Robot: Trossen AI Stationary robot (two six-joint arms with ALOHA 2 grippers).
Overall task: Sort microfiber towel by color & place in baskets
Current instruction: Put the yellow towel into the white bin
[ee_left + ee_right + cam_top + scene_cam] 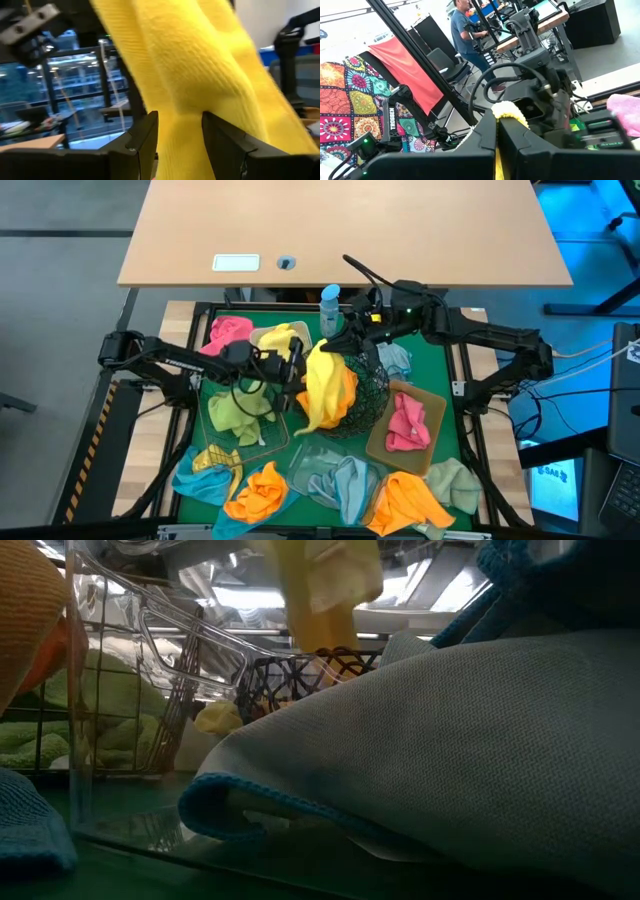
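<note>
Beside the open left claw (296,370), the right claw (340,337) pinches a yellow towel (328,385) over the black wire bowl (375,392), apparently for sorting.

blue-capped spray bottle (329,308), green mat (440,370), wooden desk (400,225)

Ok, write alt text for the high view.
The right gripper, with the open left one beside it, holds one yellow towel over the round black wire bowl. Around them on the green mat, orange, pink, blue and green towels lie loose or in baskets.
</note>
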